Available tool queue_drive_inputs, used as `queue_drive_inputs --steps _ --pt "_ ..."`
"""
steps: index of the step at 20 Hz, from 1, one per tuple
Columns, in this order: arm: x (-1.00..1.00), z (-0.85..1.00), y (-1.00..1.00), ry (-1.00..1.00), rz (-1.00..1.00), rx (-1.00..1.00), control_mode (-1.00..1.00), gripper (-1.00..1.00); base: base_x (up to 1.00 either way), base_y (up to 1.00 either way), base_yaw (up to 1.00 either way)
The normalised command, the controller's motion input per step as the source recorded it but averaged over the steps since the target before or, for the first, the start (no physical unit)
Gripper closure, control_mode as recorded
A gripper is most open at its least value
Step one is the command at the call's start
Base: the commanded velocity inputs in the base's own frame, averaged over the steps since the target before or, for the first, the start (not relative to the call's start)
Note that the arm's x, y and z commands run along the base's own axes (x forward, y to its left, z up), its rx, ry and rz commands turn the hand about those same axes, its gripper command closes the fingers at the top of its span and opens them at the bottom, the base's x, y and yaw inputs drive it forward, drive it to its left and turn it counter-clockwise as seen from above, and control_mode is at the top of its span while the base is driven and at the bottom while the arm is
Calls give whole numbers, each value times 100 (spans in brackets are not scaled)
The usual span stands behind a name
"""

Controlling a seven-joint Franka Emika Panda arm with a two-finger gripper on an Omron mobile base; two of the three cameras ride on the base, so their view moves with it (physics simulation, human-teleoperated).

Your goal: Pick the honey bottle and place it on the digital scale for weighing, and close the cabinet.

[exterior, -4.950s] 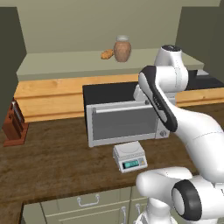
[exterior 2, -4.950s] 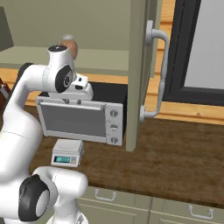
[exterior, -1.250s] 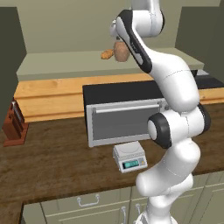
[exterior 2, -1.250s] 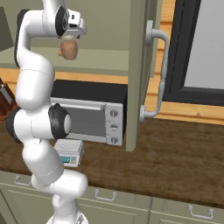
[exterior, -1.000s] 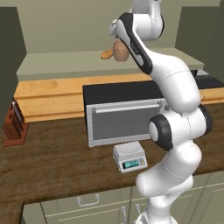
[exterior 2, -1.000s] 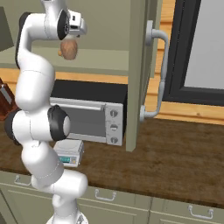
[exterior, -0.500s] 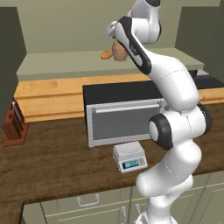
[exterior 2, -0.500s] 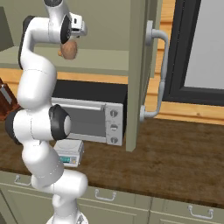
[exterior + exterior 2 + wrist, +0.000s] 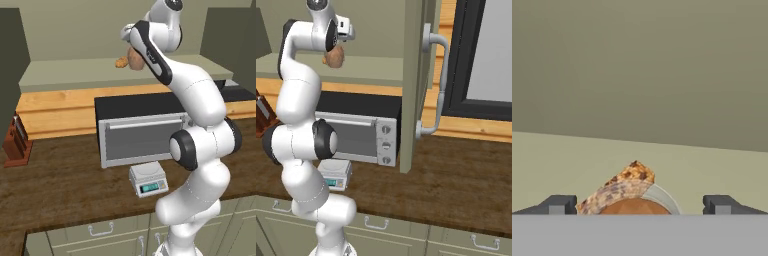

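The honey bottle [image 9: 134,59] is a rounded brown jar standing on the shelf inside the cabinet [image 9: 415,85], whose door stands open toward me. My arm reaches up to the shelf, and my gripper [image 9: 640,204] is open just above the bottle [image 9: 333,58]. In the hand view its pale lid [image 9: 658,198] lies between the two fingertips [image 9: 559,204], which stand clear of it on both sides. The digital scale [image 9: 147,179] sits bare on the dark wooden counter in front of the toaster oven; it also shows low in the right base view [image 9: 334,174].
A small orange-brown bread lump [image 9: 121,62] lies on the shelf right beside the bottle. The silver toaster oven [image 9: 142,131] stands under the shelf. A knife block [image 9: 15,142] is at the counter's left. The open door's bar handle [image 9: 439,85] juts out to the right.
Five seconds ago the arm was low by the toaster oven; it has risen to the shelf. Over the last second the hand has edged closer over the bottle, which has not moved.
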Motion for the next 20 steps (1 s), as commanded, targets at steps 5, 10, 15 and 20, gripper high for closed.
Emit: queue_drive_inputs --steps 5,10,15,20 --pt "-1 0 0 -1 1 0 -100 -100 0 0 0" --pt "-5 -5 0 0 2 0 -100 -100 0 0 0" --pt "-9 -24 0 0 2 0 -100 -100 0 0 0" --pt "-2 7 0 -4 0 0 -100 -100 0 0 0"
